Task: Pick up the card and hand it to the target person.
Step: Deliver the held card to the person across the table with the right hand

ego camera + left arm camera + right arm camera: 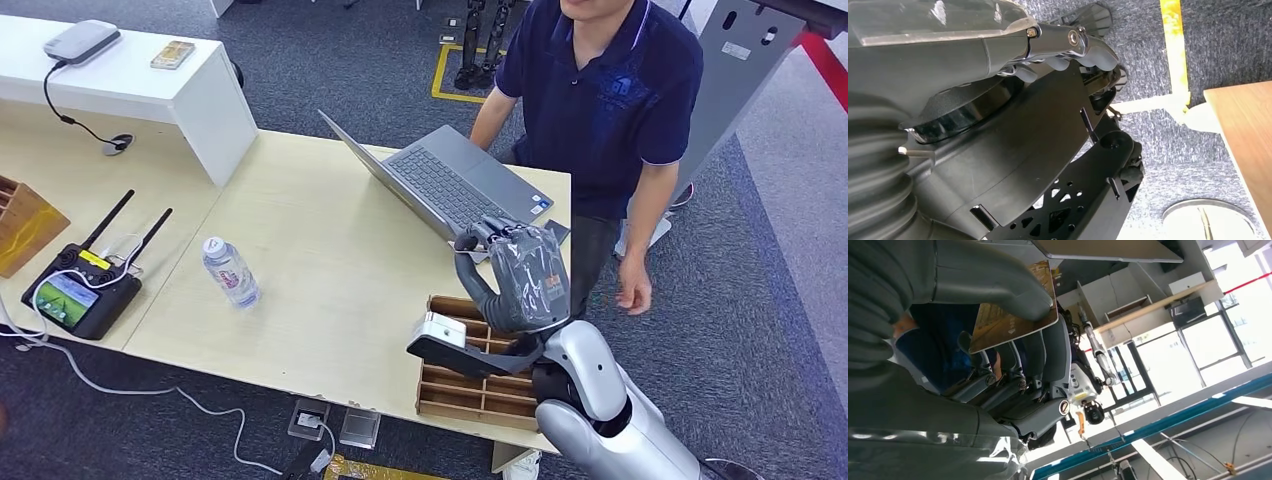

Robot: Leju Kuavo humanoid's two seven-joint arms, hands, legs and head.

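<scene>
Silver, glossy, rounded shell on right arm; dark joint betw. segments. Right hand grey, wrapped in clear plastic film w/ small orange mark; black flat bracket w/ white block at wrist. Grey ribbed cover, thick grey thumb, darker fingers, round silver screw at knuckle. Left hand: grey pads, chrome pins.
</scene>
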